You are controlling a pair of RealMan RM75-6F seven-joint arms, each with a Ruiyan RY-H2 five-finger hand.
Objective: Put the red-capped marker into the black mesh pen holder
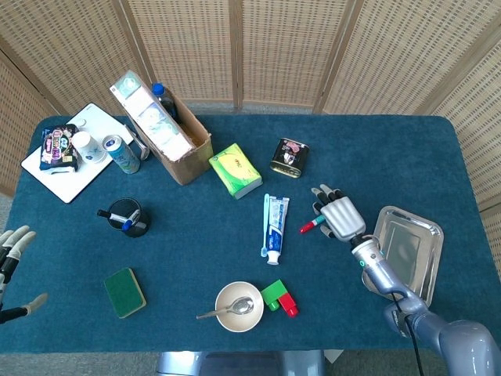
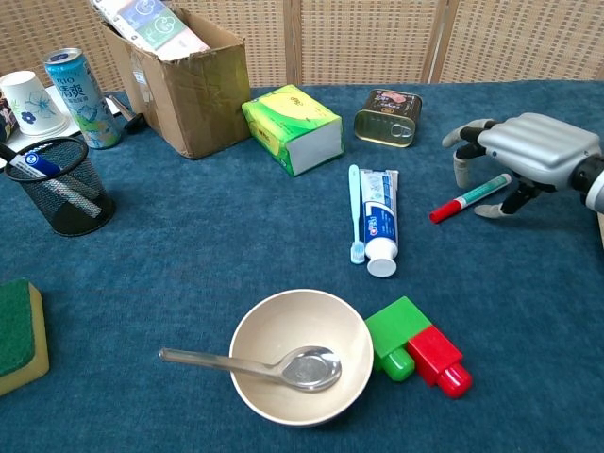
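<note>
Where the red-capped marker [image 2: 469, 198] lies on the blue worktop [image 2: 217, 236], your right hand [image 2: 528, 151] arches over its rear end, palm down, fingers curled toward the cloth on either side of the barrel. Whether those fingers actually press the marker you cannot tell from either view; the red tip pokes out clear of the hand, toward the toothpaste tube [image 2: 379, 222] just beyond it, with a toothbrush [image 2: 356, 211] along that tube's far side. Ahead of the fingertips stands a small tin [image 2: 388, 117], and behind the wrist a metal tray [image 1: 407, 247]. The black mesh pen holder [image 2: 57, 185] stands far across the worktop from this hand, already carrying a pen. Your left hand [image 1: 11, 249] hangs off the worktop's edge near that side, fingers spread, grasping nothing. Nearer you sit a bowl [image 2: 300, 356] with a spoon [image 2: 255, 363] and coloured blocks [image 2: 417, 350].
</note>
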